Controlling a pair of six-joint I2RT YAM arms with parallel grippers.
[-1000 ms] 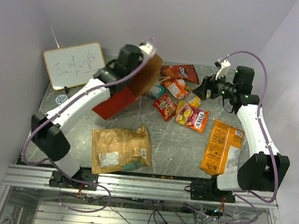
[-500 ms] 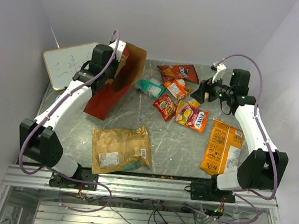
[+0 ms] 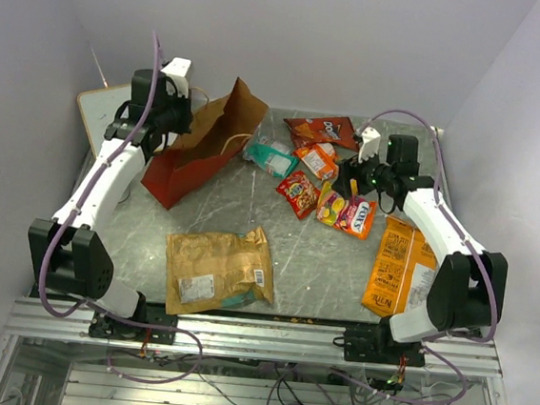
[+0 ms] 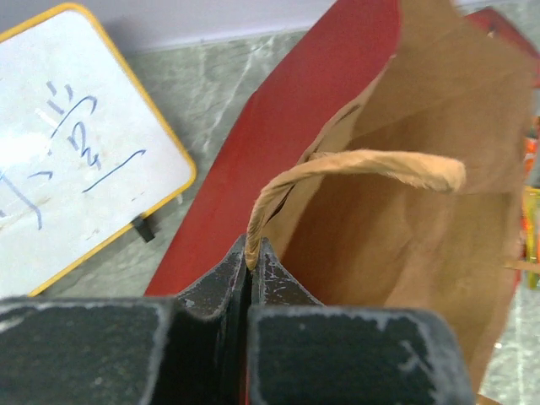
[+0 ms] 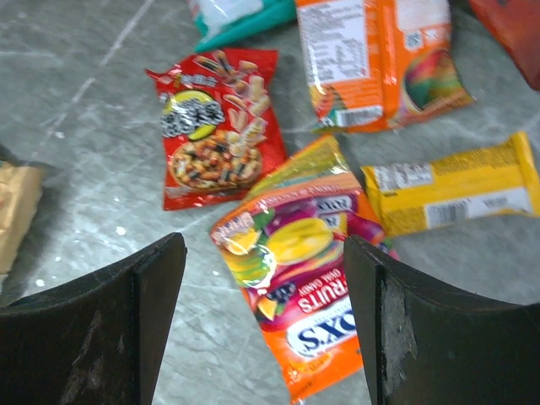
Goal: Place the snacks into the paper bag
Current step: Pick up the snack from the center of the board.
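Obs: left gripper (image 4: 251,263) is clamped tight on the twisted handle (image 4: 354,169) of the paper bag (image 4: 396,253), which leans ahead of the fingers, mouth open. The hold is on a thin loop only, so the handle may slip or tear and the bag could flop shut. Meanwhile the right gripper (image 5: 263,253) is spread wide, with the fruit candy packet (image 5: 295,287) directly beneath, and the red packet (image 5: 215,139) and yellow bar (image 5: 456,190) just beyond. Risk: the foil skids, or a neighbouring pack lifts too.
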